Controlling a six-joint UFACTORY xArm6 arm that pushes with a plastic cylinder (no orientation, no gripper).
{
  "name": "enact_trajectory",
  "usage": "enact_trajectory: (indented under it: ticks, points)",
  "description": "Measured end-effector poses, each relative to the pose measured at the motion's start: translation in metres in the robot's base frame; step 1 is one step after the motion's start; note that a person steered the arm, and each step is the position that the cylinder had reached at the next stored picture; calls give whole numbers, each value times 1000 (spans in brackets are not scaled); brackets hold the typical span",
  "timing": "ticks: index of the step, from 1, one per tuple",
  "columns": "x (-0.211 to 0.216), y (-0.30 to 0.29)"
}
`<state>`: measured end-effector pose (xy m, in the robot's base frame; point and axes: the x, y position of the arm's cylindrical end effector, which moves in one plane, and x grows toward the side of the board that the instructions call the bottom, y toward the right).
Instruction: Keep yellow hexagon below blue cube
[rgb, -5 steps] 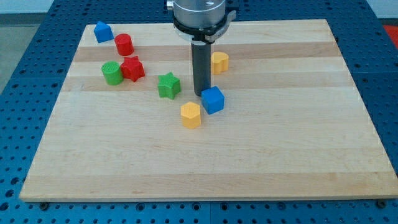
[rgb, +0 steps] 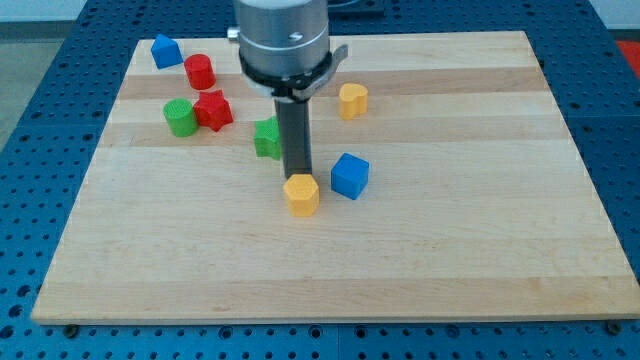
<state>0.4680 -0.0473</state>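
My tip (rgb: 298, 177) sits at the top edge of the yellow hexagon (rgb: 301, 195), touching it or very nearly so; there are no fingers on this rig, only the bare dark rod, so nothing is held. The blue cube (rgb: 350, 175) lies just to the view's right of the hexagon and slightly higher, a narrow gap between the two. Behind my rod, partly hidden, is a green block (rgb: 265, 138), its shape unclear from here. Further toward the view's top right of the rod lies a second yellow block (rgb: 352, 100). Off to the view's left sit a red star (rgb: 213, 110), a green cylinder (rgb: 180, 117), a red cylinder (rgb: 200, 71) and another blue block (rgb: 165, 50) near the corner of the wooden board (rgb: 450, 250).
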Motion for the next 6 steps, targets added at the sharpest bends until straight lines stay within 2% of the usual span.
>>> enact_trajectory:
  ticks: [1, 2, 4, 5, 6]
  points:
    - [39, -1]
    - [49, -5]
    - [64, -66]
    - [80, -51]
    - [81, -7]
